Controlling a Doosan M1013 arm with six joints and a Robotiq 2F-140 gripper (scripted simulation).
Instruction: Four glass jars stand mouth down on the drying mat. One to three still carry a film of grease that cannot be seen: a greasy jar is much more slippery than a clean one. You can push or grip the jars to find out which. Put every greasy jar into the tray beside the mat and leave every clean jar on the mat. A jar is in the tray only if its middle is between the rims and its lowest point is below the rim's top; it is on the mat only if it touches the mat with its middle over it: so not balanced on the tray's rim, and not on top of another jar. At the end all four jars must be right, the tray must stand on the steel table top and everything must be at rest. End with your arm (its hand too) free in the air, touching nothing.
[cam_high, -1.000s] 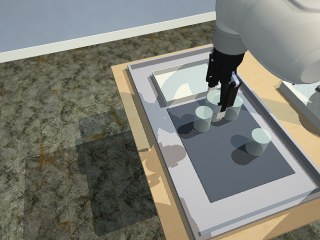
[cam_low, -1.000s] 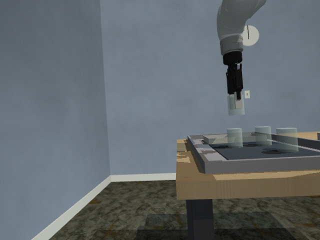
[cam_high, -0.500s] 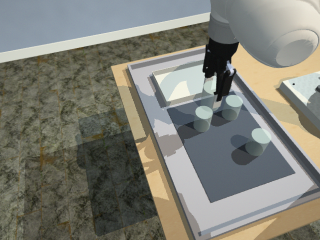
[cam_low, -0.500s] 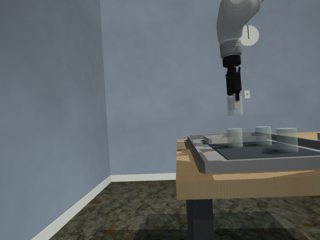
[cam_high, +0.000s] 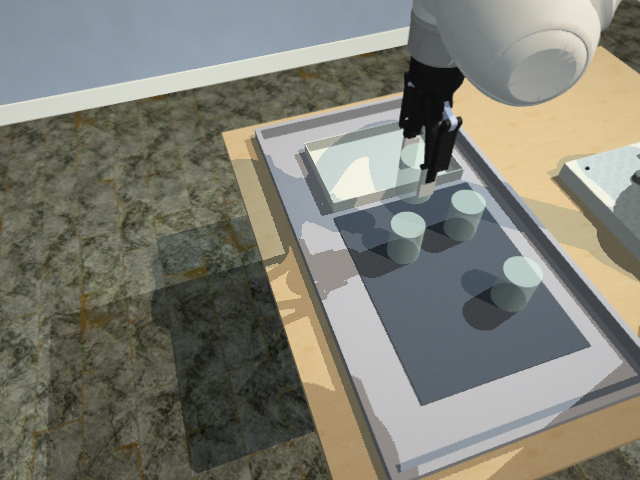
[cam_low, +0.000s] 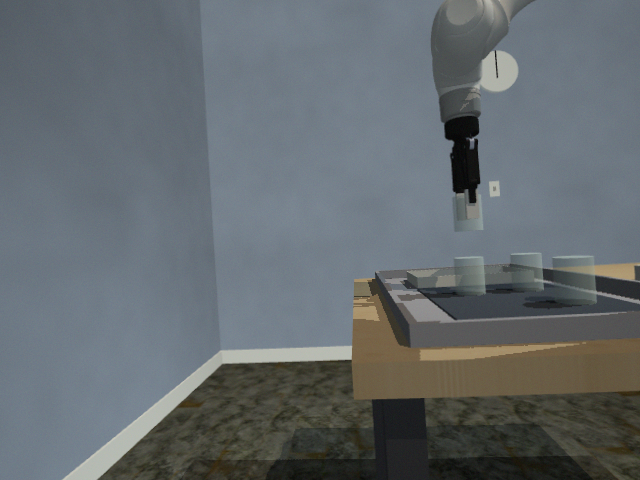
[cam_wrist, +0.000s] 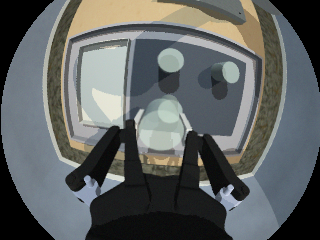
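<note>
So in the top view the claw (cam_high: 417, 161) (cam_low: 465, 205) (cam_wrist: 161, 118) is pinching a glass jar (cam_high: 408, 178) (cam_low: 460, 225) (cam_wrist: 161, 134) between its fingers. Below it there's the pale tray (cam_high: 330, 200) (cam_low: 421, 283) (cam_wrist: 102, 86) at the end of the dark mat (cam_high: 434, 330) (cam_low: 480, 308) (cam_wrist: 145, 55), both on the steel counter (cam_high: 356, 330) (cam_low: 465, 330) (cam_wrist: 245, 107). The other three jars are lower than the claw, standing on the mat: the far-left jar (cam_high: 406, 238) (cam_low: 469, 276), the far-right jar (cam_high: 464, 215) (cam_low: 526, 272), and the near jar (cam_high: 515, 285) (cam_low: 574, 280).

Exterior view: the pinched jar hangs upright in the air under the claw, well apart from everything on the counter.

Wrist cam: the held jar sits right between the fingertips, covering part of another jar beyond it. Two more jars show past the claw, and the tray is off to the left of the picture. Can't tell which ones are greasy, lol.

End effector (cam_high: 417, 165) (cam_low: 466, 207) (cam_wrist: 161, 118) and gripped jar (cam_high: 409, 178) (cam_low: 468, 224) (cam_wrist: 161, 136) nearer the tray (cam_high: 351, 160) (cam_low: 423, 280) (cam_wrist: 102, 80), about the same height
</note>
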